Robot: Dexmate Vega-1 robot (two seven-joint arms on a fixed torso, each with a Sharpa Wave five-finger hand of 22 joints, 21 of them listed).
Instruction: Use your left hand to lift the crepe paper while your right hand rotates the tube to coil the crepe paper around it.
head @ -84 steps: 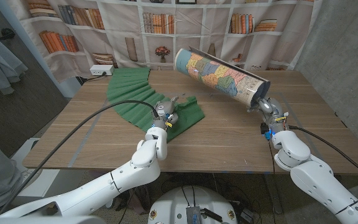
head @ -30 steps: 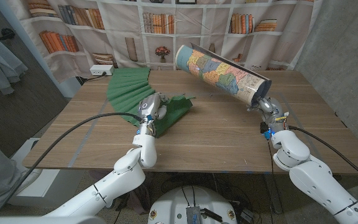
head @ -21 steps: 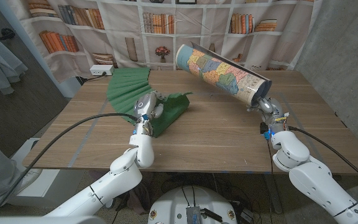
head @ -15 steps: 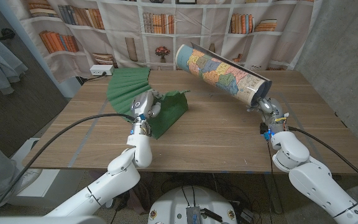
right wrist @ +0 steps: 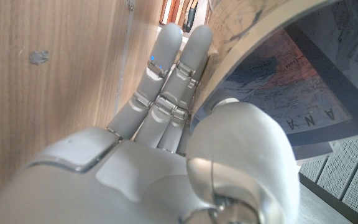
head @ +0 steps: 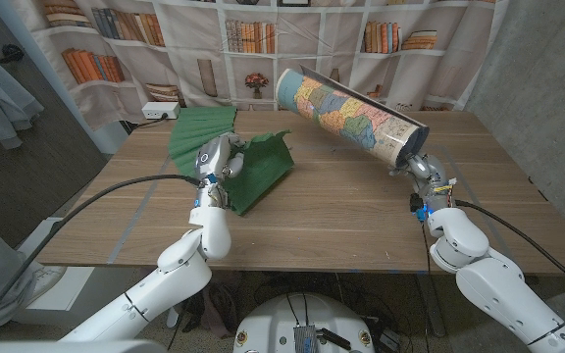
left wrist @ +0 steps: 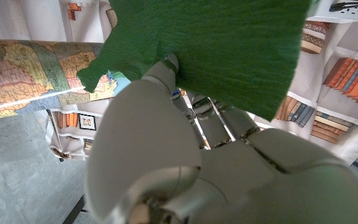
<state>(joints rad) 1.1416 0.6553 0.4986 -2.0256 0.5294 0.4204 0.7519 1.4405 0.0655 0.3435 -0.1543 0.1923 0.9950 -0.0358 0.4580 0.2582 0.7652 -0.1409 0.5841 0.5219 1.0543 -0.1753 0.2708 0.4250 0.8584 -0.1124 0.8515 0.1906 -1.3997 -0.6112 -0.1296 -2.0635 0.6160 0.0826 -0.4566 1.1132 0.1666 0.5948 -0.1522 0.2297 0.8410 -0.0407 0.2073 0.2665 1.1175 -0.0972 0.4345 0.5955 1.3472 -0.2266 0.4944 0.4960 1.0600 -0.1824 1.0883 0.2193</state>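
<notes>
While the left hand (head: 216, 162) pinches wrinkled green crepe paper (head: 248, 169), the right hand (head: 422, 172) grips the map-printed tube (head: 346, 113) at two o'clock.

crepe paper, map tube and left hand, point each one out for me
crepe paper (head: 261, 169), head view, on the lifted green sheet's middle
map tube (head: 346, 115), head view, on the printed side
left hand (head: 215, 160), head view, on the back of the hand

Green crepe paper (head: 248, 167), map-printed multicoloured tube (head: 351, 118), pale wood-grain table (head: 341, 216).
</notes>
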